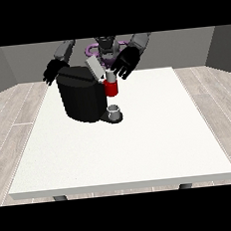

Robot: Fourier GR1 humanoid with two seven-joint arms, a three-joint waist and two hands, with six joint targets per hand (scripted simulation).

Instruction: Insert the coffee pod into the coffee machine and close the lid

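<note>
Just below the hand at the view's right (126,62) sits the coffee machine's (83,95) red pod holder (112,88), with the raised lid (95,68) beside that hand, tilted up. Its fingers hold the light grey coffee pod over the red holder. Behind the machine, the hand at the view's left (55,71) rests farther from the lid, so the other looks better placed to close it.

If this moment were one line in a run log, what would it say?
lid: raised | hand at the view's right: above red pod holder of black coffee machine | small grey cup: below
</note>
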